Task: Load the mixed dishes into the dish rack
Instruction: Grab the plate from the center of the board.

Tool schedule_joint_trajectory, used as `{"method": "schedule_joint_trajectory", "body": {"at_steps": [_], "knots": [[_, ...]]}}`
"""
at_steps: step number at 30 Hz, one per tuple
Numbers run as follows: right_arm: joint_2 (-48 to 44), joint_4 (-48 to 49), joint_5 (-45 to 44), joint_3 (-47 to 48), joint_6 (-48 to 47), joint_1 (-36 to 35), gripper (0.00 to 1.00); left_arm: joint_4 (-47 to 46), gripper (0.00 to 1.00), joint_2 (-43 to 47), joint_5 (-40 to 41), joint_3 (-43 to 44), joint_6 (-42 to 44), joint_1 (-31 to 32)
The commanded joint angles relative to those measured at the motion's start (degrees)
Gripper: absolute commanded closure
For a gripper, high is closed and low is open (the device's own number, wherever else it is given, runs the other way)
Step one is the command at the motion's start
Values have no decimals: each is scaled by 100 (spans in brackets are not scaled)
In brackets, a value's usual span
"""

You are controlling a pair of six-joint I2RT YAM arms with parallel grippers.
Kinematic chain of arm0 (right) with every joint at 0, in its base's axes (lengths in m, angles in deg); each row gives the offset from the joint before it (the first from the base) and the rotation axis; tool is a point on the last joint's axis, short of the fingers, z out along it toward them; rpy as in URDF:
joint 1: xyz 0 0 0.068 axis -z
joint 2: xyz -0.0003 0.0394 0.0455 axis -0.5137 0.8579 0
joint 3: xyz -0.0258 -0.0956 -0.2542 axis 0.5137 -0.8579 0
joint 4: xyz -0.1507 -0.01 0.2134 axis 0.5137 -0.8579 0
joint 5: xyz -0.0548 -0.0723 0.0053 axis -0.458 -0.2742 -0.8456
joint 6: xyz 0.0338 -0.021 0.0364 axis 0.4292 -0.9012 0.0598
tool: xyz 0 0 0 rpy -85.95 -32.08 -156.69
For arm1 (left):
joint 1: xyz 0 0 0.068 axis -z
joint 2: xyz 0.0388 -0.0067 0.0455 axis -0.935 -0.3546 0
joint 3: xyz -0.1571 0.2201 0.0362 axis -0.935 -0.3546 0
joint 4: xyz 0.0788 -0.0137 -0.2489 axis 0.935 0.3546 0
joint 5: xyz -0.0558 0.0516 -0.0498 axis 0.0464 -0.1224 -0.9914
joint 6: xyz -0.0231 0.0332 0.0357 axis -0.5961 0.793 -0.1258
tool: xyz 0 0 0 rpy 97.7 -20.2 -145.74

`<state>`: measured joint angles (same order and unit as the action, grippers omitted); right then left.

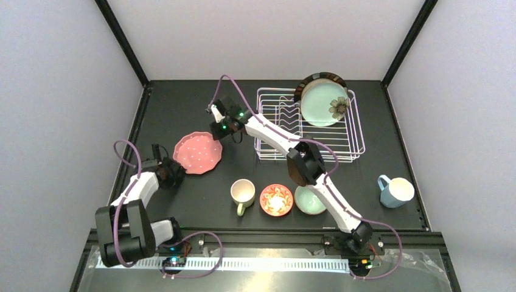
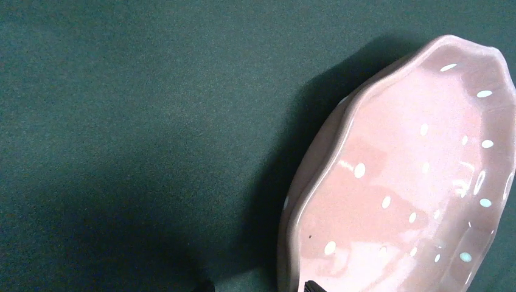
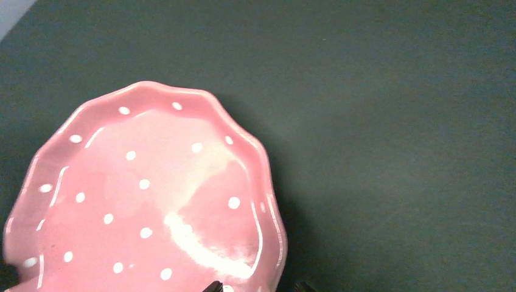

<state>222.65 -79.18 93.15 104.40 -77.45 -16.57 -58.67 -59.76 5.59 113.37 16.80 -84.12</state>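
Our left end effector (image 1: pixel 173 174) hangs released at the 8 o'clock rim of the pink dotted scalloped plate (image 1: pixel 198 152), which lies on the surface (image 1: pixel 176 103) at the dish rack's (image 1: pixel 359 145) 9 o'clock. The right end effector (image 1: pixel 222 130) straddles its 2 o'clock rim, and we cannot tell whether it grips. We judge the plate stiff, glazed, slippery and breakable, so pinch the rim.

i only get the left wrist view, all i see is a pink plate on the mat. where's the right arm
observer: the right end effector is at the pink plate's far right rim, jaws open.
operator: ok, anything in the rack yet
observer: two plates stand upright in the rack's far right corner, the teal plate in front of the striped plate.
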Motion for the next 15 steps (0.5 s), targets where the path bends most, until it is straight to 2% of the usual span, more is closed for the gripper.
{"method": "schedule_joint_trajectory", "body": {"at_steps": [1, 9, 15], "knots": [[119, 31, 553, 55, 12, 25, 32, -197, 16, -164, 112, -19, -63, -36], [321, 103, 802, 66, 199, 29, 32, -394, 16, -388, 69, 35, -83, -29], [395, 122, 547, 125, 308, 57, 32, -268, 18, -594, 127, 182, 73, -35]]}}
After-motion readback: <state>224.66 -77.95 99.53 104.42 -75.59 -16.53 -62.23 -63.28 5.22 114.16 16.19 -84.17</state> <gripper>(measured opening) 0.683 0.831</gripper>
